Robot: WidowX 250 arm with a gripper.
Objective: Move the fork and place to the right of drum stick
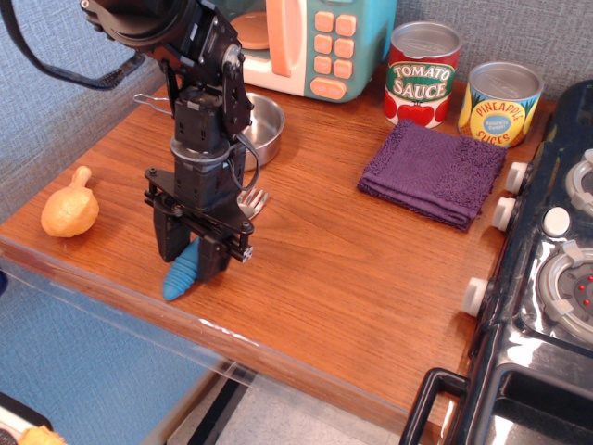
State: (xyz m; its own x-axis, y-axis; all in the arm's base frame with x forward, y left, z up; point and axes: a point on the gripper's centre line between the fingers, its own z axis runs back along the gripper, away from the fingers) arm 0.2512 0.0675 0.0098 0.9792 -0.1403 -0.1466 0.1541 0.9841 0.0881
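Note:
The tan-orange drum stick (69, 210) lies on the wooden counter near the front left corner, bone end pointing up. The fork has a ribbed blue handle (182, 273) sticking out below my gripper and silver tines (253, 199) showing behind it. My black gripper (193, 256) points down, shut on the fork's handle, to the right of the drum stick and near the counter's front edge. The fork sits low over the wood; I cannot tell if it touches.
A steel bowl (262, 125) stands behind the gripper. A toy microwave (306, 42) is at the back. Two cans, tomato sauce (422, 74) and pineapple (500, 104), stand back right. A purple cloth (434, 172) lies right of centre. A toy stove (556, 278) is at the right.

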